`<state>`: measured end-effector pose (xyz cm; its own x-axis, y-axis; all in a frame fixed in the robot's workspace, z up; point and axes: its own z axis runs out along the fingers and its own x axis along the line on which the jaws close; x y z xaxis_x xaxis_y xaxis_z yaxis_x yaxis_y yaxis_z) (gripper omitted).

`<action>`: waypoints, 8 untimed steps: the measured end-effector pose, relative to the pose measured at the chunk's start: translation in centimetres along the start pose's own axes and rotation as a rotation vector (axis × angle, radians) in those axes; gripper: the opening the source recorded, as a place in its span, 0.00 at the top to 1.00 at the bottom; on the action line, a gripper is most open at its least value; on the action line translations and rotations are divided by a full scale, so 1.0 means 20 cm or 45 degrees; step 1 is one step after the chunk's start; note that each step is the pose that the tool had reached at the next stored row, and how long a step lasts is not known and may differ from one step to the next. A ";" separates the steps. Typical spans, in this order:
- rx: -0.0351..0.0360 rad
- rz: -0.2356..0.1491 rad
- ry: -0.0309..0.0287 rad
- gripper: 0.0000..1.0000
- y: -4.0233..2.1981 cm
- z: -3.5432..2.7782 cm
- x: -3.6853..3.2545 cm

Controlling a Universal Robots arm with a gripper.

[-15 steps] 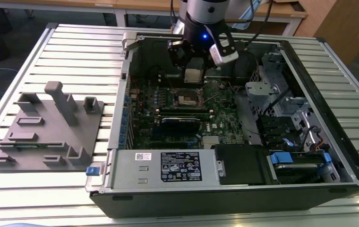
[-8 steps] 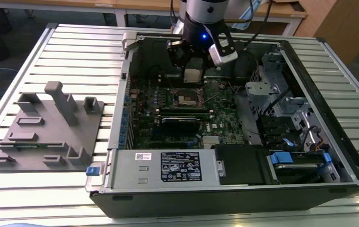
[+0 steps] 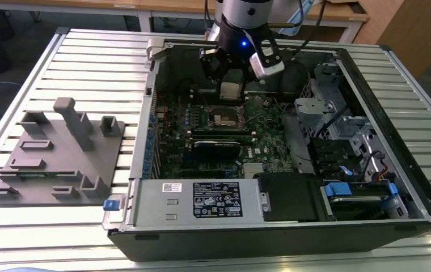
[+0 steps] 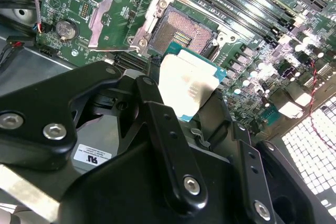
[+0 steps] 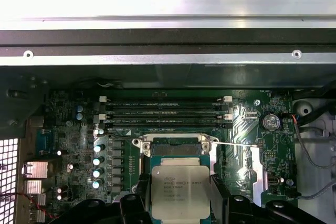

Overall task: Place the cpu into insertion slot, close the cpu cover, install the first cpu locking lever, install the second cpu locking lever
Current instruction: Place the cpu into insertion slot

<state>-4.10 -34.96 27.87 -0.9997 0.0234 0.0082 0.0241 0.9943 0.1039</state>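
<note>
While the gripper [image 3: 233, 85] clamps the cpu [image 5: 180, 192] by two opposite edges, the chip hangs just above the insertion slot [image 5: 176, 148], not yet seated. It looks light, stiff and fragile, so an edge hold suits it. The cpu cover [image 4: 113, 17] is flipped open.

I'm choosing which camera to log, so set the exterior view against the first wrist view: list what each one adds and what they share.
Exterior view: the whole open computer case on a slatted table, a grey fixture block toward that view's left, and the grey power supply box. First wrist view: the coin battery and the print on the cpu. Both: the tool shut on the cpu, near the open insertion slot, with long memory slots beside it.
</note>
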 end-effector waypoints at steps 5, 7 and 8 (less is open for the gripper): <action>-0.0001 0.000 0.0000 0.46 -0.001 0.009 0.000; 0.0001 0.000 0.0001 0.46 -0.001 0.013 0.000; 0.0002 0.000 0.0001 0.46 -0.001 0.012 0.000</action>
<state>-4.10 -34.97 27.62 -0.9997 0.0234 0.0082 0.0241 0.9943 0.1037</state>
